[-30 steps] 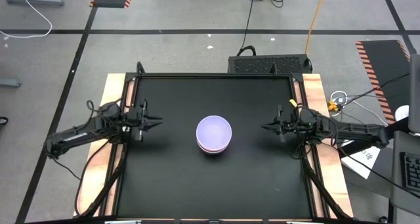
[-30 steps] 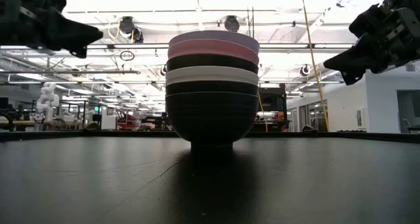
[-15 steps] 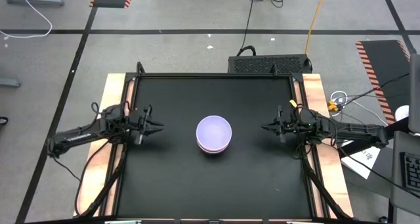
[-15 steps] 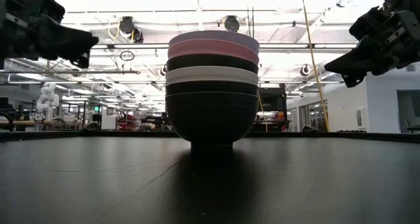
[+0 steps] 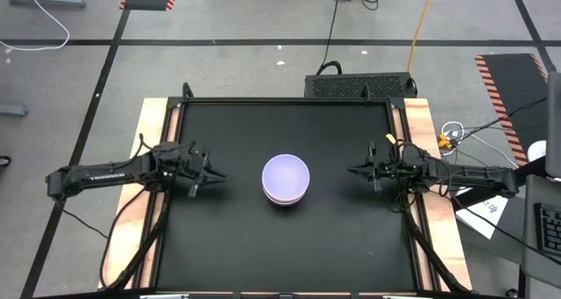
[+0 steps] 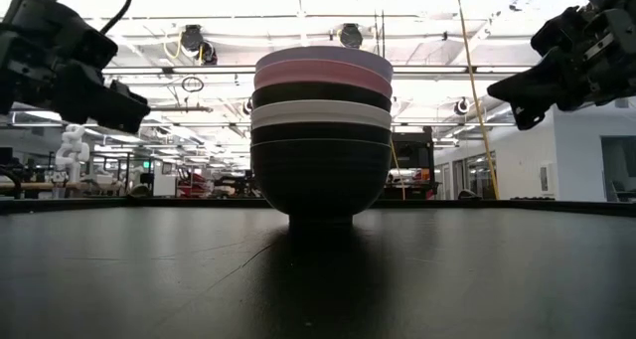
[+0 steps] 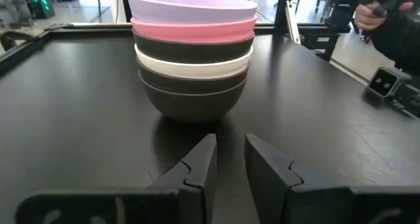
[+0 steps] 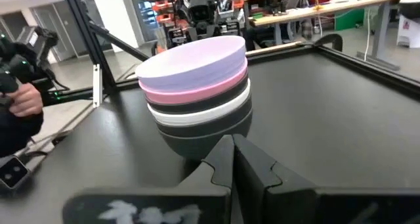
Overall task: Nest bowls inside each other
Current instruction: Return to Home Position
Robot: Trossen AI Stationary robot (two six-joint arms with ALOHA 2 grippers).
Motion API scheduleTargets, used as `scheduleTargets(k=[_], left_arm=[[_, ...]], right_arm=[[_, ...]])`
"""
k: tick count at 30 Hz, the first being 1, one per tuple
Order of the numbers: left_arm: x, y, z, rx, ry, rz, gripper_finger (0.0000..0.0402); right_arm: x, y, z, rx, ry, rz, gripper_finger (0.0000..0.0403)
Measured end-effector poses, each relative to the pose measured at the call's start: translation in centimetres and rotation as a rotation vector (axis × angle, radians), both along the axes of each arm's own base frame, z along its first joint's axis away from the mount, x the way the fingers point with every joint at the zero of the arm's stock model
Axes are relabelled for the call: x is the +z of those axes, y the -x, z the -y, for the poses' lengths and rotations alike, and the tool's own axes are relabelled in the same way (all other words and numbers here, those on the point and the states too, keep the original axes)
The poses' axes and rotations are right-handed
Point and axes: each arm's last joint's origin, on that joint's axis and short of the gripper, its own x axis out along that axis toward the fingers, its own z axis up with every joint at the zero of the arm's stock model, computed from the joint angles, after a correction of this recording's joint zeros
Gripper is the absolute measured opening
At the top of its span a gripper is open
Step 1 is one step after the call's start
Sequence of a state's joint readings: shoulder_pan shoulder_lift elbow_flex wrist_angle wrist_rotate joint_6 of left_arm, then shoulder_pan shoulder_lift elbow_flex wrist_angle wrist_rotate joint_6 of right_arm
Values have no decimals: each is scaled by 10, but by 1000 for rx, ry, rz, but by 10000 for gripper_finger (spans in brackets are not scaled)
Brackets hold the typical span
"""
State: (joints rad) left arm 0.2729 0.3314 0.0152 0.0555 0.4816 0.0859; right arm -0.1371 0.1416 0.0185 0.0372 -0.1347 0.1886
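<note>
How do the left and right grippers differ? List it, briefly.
The left gripper has fingers a narrow gap apart; the right gripper has fingers pressed together. In the low view, the left gripper shows lower than the right gripper. Shared: both are empty, flank the bowl stack without touching it, and point at it.

You see the bowls (image 7: 193, 60) as smooth plastic with a soft satin sheen. Your worktop (image 5: 228, 238) wears a matt black sheet, faintly creased, framed by a pale, bare wood edge (image 5: 153, 115). The left pincer (image 7: 231, 140) and right pincer (image 8: 231, 142) show dark, matt moulded fingers of what looks like plastic.
</note>
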Motion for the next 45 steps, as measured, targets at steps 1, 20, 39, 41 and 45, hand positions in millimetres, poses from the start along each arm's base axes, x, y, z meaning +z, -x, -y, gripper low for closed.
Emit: scheduleTargets(k=[1, 20, 39, 41, 45], left_arm=[[-1, 0, 0, 1, -5, -2, 81], [-3, -1, -1, 0, -35, -11, 81], [-6, -2, -2, 105, -14, -54, 81], [-6, -2, 0, 55, -17, -47, 81], [-2, -2, 5, -79, -50, 8, 81]], right_arm=[[0, 0, 0, 1, 10, 0, 0], [-10, -5, 1, 7, 34, -109, 0], [-10, -6, 1, -3, -24, -109, 0], [-10, -6, 1, -3, -24, -109, 0], [-10, -6, 1, -2, -22, -109, 0]])
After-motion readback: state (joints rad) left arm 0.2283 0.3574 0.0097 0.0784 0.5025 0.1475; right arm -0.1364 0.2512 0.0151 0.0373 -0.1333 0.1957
